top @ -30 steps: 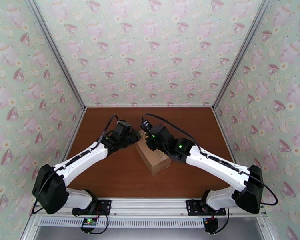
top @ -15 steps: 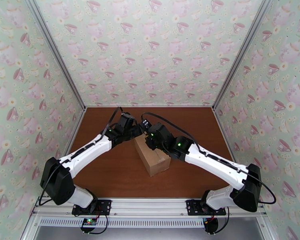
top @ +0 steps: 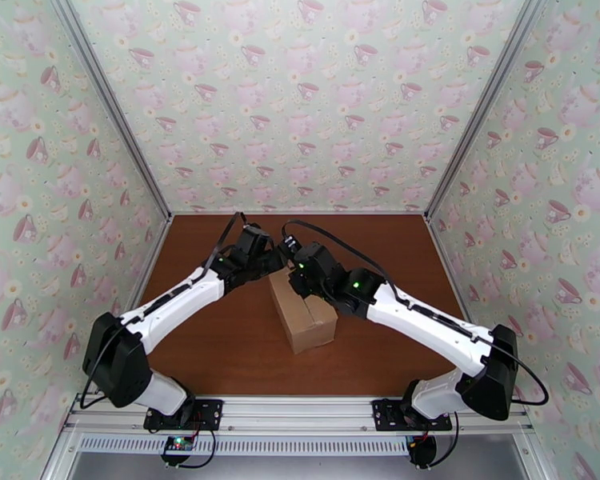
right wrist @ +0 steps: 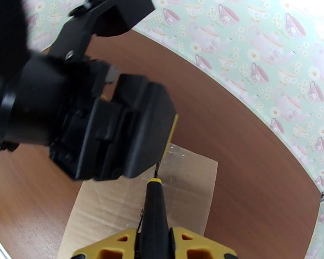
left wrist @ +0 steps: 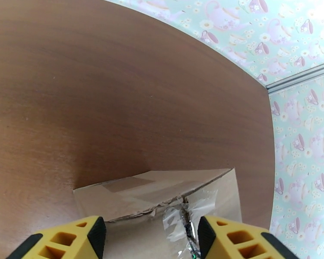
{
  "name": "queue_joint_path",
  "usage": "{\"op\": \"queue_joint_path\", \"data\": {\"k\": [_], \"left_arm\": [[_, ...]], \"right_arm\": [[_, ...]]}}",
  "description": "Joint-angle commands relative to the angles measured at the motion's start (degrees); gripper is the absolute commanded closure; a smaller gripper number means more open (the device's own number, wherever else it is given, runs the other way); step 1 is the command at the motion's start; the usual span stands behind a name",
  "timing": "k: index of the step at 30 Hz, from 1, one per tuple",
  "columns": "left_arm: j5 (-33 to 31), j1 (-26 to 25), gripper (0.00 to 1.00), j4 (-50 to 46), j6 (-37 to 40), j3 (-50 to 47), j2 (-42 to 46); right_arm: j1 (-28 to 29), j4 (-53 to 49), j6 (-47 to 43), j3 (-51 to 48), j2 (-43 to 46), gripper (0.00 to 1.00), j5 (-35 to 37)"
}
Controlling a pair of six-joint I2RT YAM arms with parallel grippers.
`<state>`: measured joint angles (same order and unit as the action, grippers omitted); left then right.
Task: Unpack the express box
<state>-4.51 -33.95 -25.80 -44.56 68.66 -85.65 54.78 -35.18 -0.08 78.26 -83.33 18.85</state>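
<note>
Both arms had edged toward the far end of the express box (top: 304,318), which lay mid-way across the surface (top: 220,354). The left end effector (left wrist: 150,238) hung open over torn tape (left wrist: 179,214), while the right end effector (right wrist: 155,244) was clamped on a black tool (right wrist: 153,203). The carton looked light, stiff and liable to slide, so a loosened flap edge seemed the best hold.

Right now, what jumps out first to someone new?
Both arms meet over the far end of the brown express box, centred on the table. The right fingers clamp a black tool, tip at the seam; the left fingers stand open above torn tape.
</note>
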Motion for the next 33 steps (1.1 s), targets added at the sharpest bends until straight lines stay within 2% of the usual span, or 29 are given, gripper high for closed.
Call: {"op": "queue_joint_path", "data": {"k": [1,8,16,22,28,33], "left_arm": [[-3.1,-0.6,0.38,-3.0,-3.2,-4.5,5.7],[-5.8,-3.9,0.38,-5.3,-6.8,-10.7,15.2],[-7.6,-8.7,0.38,-2.0,-11.1,-14.7,14.4],[-9.5,-9.1,0.38,-1.8,-10.0,-11.9,10.7],[-13.3,-8.1,0.37,-8.0,-4.6,-3.1,9.2],[-12.8,-5.2,0.36,-11.9,1.1,2.8,6.9]], "right_arm": [[0.4,-4.5,2.5,2.0,-1.3,1.00,-1.0],[0.3,-6.7,4.4,4.6,-3.1,1.00,-0.4],[0.4,-9.7,5.9,7.2,-3.3,1.00,-1.2],[0.3,-12.6,7.4,10.5,-4.6,1.00,-0.9],[0.3,-14.0,8.9,11.9,-5.1,1.00,-2.0],[0.4,-14.3,9.8,11.9,-5.3,1.00,-2.1]]}}
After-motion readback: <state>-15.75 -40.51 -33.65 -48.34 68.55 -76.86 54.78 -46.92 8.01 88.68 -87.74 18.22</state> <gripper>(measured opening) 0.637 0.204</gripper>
